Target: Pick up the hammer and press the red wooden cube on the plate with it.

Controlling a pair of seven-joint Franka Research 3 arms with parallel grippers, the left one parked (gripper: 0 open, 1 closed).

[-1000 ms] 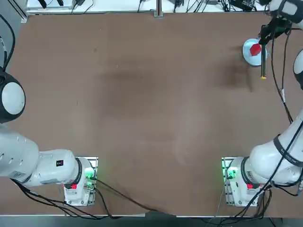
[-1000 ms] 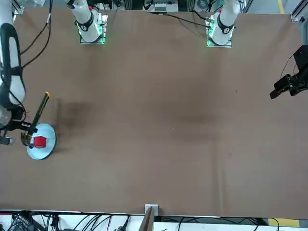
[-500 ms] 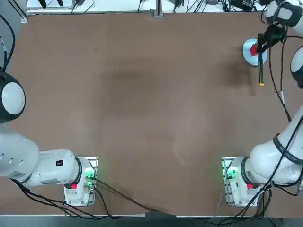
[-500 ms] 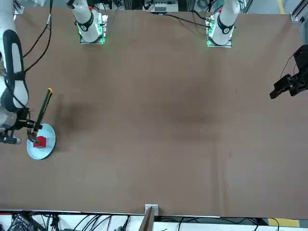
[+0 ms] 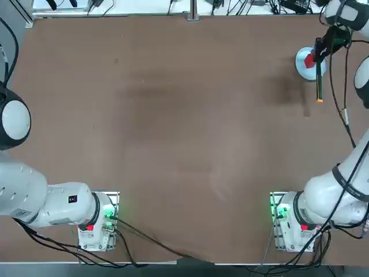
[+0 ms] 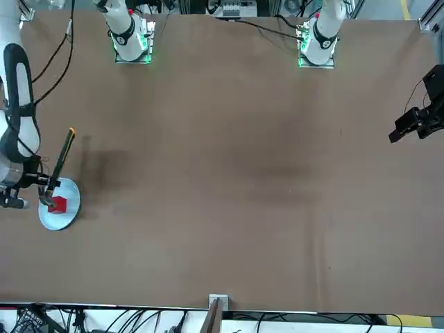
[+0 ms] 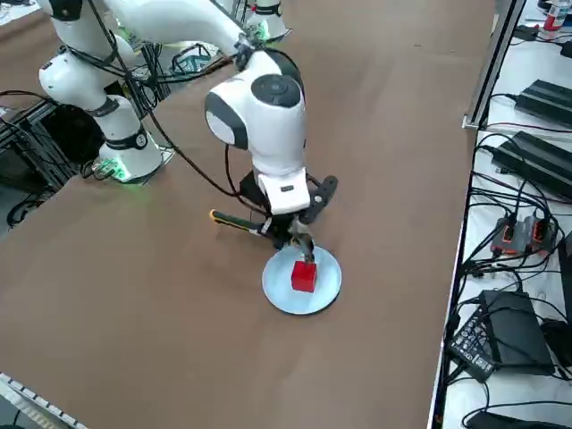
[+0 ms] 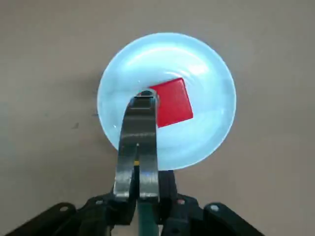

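Observation:
The pale-blue plate (image 5: 304, 68) (image 6: 66, 216) (image 7: 281, 290) (image 8: 206, 78) lies at the table's far right corner, with the red wooden cube (image 5: 311, 58) (image 6: 59, 205) (image 7: 304, 276) (image 8: 172, 103) on it. My right gripper (image 5: 319, 48) (image 6: 47, 189) (image 7: 296, 238) (image 8: 143, 104) hangs just over the plate, shut on the hammer near its head. The hammer's dark handle (image 5: 319, 78) (image 6: 62, 156) (image 7: 237, 221) slants back toward the robot and ends in an orange tip. Its small grey head (image 8: 144, 94) sits at the cube's edge beneath my fingertips; whether it touches the cube does not show.
The table's far edge (image 5: 259, 15) and right edge (image 7: 465, 206) run close to the plate. Beyond the right edge a white bench (image 7: 527, 152) carries black boxes and cables. Bare brown tabletop (image 5: 173, 115) stretches to the left of the plate.
My gripper has shifted with the hammer from beside the cube to over its edge, and the handle's orange end has risen. In the last half second almost nothing has moved.

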